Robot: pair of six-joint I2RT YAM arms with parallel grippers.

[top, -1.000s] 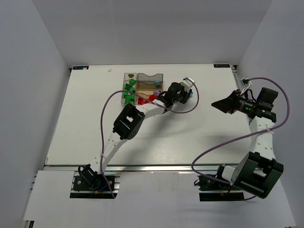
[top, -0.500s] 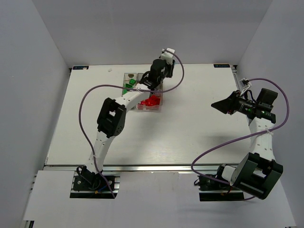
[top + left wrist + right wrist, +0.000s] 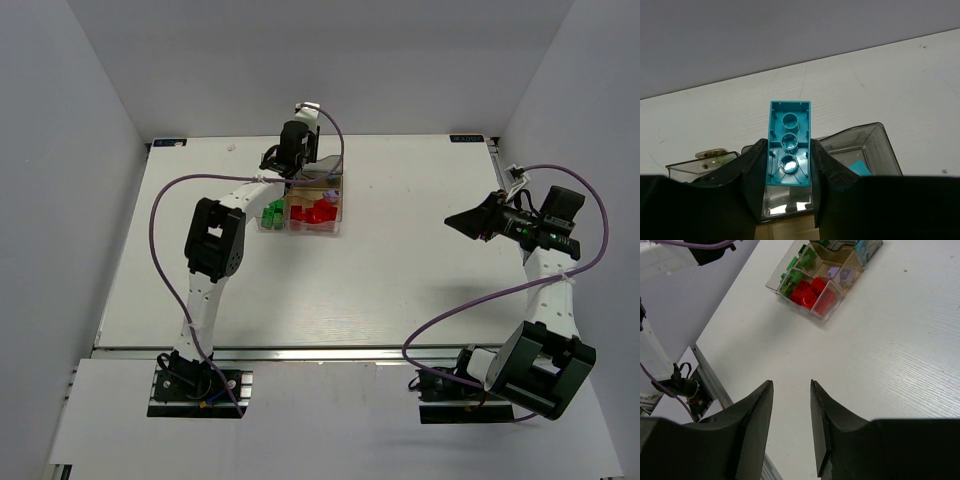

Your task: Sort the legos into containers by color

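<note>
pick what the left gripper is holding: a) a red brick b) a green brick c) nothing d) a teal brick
d, the left wrist view shows a teal brick clamped in the left gripper, its hollow underside facing the camera.

1. My left gripper, pinching a teal plastic brick, hangs over the 12 o'clock end of the clear brown-tinted organizer tray, barring entry there.
2. The tray's 6 o'clock compartments lie uncovered.
3. Bare white table runs toward 3 o'clock to my right gripper, fingers spread.
</note>
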